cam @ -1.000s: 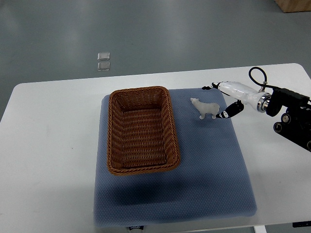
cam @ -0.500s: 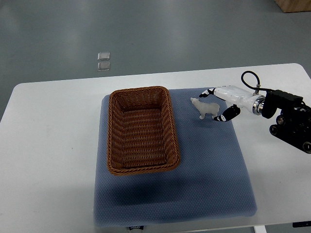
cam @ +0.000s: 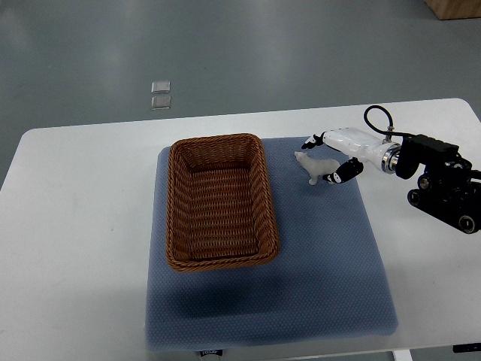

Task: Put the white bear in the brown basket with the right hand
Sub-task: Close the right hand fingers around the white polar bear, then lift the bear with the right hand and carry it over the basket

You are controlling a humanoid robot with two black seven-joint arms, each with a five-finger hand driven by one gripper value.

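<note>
While the bear (cam: 314,165) stands near the mat's (cam: 331,256) far edge, just right of the basket (cam: 218,201), the right hand (cam: 334,158) brackets its rear, fingers spread, not yet gripping.

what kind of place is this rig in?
Likely a robotics lab or test bay: a bare white table on a grey polished floor, with a blue mat staged under the brown basket and white bear.

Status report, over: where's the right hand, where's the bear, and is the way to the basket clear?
Right hand open around white bear, not clamped. Bear standing on blue mat, right of brown basket. Nothing between them. Left hand out of view.
</note>
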